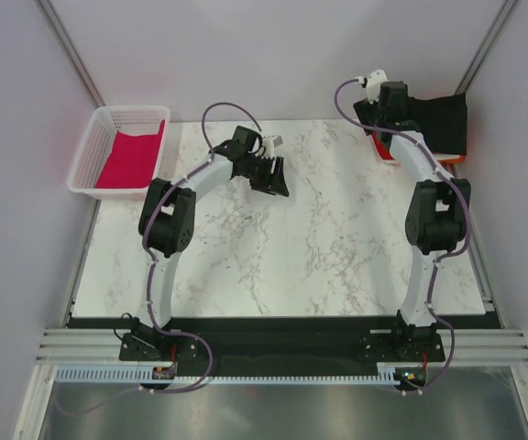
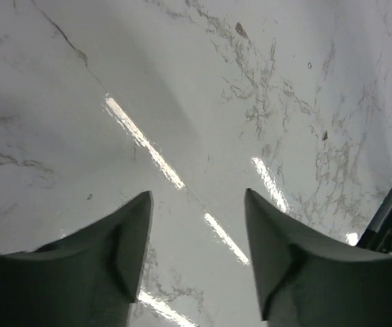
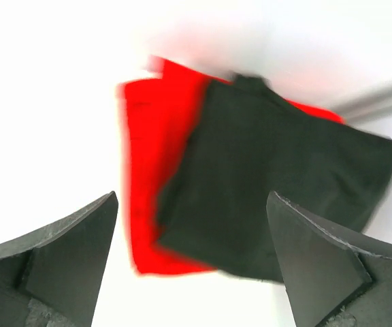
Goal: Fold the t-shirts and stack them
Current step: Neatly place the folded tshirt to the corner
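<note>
One magenta shirt (image 1: 131, 158) inside white basket (image 1: 86, 154)

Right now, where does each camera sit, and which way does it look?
Top external: fixed above and behind the robot, looking down on marble table; left arm and right arm show.
Left wrist: on the left wrist, facing bare marble; left gripper open at bottom.
Right wrist: on the right wrist, facing black t-shirt atop red t-shirt; right gripper open at bottom.
Shared: top and right wrist both see the black t-shirt.
</note>
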You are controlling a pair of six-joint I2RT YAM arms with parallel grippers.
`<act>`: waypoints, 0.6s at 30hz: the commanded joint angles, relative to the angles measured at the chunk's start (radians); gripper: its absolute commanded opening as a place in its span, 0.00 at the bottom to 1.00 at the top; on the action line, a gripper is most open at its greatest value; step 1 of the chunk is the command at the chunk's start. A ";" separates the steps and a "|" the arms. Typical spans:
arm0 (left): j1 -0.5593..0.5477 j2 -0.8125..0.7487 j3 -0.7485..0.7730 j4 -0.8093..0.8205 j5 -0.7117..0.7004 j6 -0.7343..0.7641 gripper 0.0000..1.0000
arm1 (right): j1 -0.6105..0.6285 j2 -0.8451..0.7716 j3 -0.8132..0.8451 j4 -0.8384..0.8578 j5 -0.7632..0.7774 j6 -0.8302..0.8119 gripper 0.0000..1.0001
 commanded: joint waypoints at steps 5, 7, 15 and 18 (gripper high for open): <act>0.064 -0.142 0.221 -0.026 -0.125 0.136 1.00 | 0.108 -0.340 -0.325 -0.033 -0.406 0.164 0.98; 0.082 -0.138 0.279 -0.027 -0.144 0.170 1.00 | 0.087 -0.326 -0.347 -0.012 -0.323 0.246 0.98; 0.088 -0.116 0.311 -0.072 -0.223 0.218 1.00 | -0.121 -0.115 -0.010 -0.096 -0.360 0.433 0.98; 0.082 -0.113 0.293 -0.069 -0.244 0.192 0.99 | -0.145 -0.003 0.182 -0.159 -0.308 0.415 0.98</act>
